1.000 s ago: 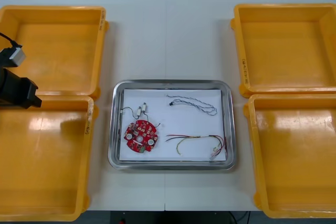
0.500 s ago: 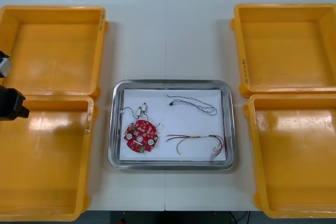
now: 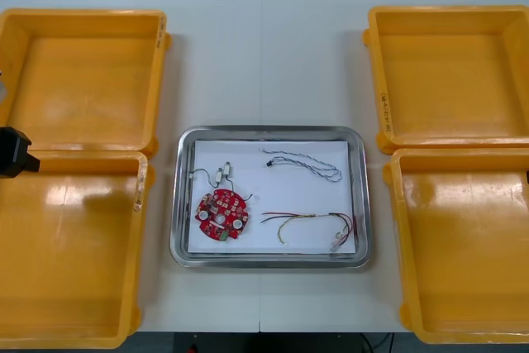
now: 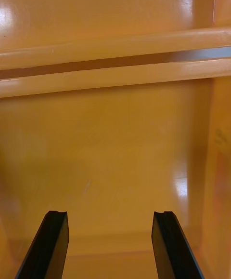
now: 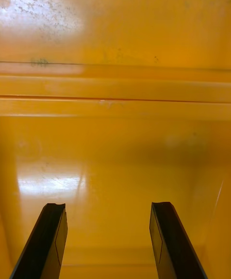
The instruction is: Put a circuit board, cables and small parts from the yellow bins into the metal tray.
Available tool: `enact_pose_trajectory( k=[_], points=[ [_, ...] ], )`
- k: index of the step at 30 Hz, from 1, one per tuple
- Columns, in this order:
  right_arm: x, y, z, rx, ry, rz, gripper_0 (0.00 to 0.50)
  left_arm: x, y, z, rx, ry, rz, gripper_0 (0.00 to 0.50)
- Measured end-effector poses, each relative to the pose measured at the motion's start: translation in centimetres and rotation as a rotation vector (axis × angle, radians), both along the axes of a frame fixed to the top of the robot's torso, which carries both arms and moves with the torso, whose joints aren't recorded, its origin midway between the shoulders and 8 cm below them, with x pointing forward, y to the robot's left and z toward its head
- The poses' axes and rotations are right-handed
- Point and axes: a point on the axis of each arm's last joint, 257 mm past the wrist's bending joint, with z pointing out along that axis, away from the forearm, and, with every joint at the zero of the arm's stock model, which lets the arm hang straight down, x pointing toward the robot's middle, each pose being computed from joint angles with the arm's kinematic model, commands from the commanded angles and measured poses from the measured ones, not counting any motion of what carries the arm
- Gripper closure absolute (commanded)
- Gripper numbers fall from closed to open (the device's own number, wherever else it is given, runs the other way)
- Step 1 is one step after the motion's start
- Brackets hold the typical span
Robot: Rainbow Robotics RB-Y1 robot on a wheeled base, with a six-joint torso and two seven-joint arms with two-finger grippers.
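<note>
In the front view we make out the left arm point(image 3: 13, 152) as a matt black, boxy block with squared corners and a short stub jutting from one side. The left pincer point(image 5: 107, 205) has two black fingers point(image 5: 48, 243). We see them as long flat bars that widen toward their base and end in blunt, squared tips with a slight raised lip. The inner face of each carries a thin outlined panel and catches a dull amber sheen. The right pincer point(image 4: 110, 213) looks to us built alike, with two smooth black fingers point(image 4: 169, 245), each tip cut square with a small notch at one corner.
</note>
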Motion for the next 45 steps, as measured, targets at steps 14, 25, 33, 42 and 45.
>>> enact_pose_trajectory(
  k=[14, 25, 33, 42, 45],
  points=[
    [0.0, 0.0, 0.0, 0.0, 0.0, 0.0, 0.0, 0.0, 0.8, 1.3, 0.017, -0.009, -0.012, 0.0],
    [0.0, 0.0, 0.0, 0.001, 0.0, 0.0, 0.0, 0.1, 0.7, 1.7, 0.008, -0.02, -0.018, 0.0],
    [0.0, 0.0, 0.0, 0.001, 0.0, 0.0, 0.0, 0.0, 0.7, 1.9, 0.007, -0.02, -0.021, 0.0],
    [0.0, 0.0, 0.0, 0.001, 0.0, 0.0, 0.0, 0.0, 0.7, 1.9, 0.007, -0.02, -0.021, 0.0],
    [0.0, 0.0, 0.0, 0.001, 0.0, 0.0, 0.0, 0.0, 0.7, 1.9, 0.007, -0.02, -0.021, 0.0]
  ],
)
